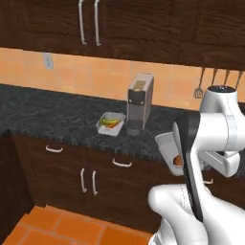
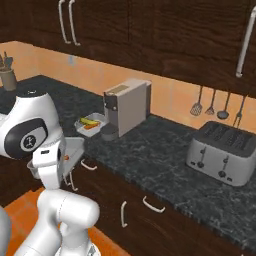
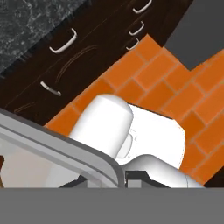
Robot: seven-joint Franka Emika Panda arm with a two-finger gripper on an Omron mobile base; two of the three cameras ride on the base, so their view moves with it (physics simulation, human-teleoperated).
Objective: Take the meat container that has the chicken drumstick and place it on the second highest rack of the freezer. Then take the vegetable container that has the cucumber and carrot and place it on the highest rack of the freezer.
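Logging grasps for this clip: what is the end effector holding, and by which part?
The meat container with the chicken drumstick, gripped at its rim, lifted off the counter.

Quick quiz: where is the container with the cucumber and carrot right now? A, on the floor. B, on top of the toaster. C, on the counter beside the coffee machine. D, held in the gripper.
C: the vegetable container with the cucumber and carrot sits on the counter just beside the coffee machine.

A coffee machine [image 2: 126,107] stands at the back of the dark stone counter [image 2: 165,160], and a silver toaster [image 2: 223,151] sits towards its right end. Utensils [image 2: 216,107] hang on the orange wall behind.
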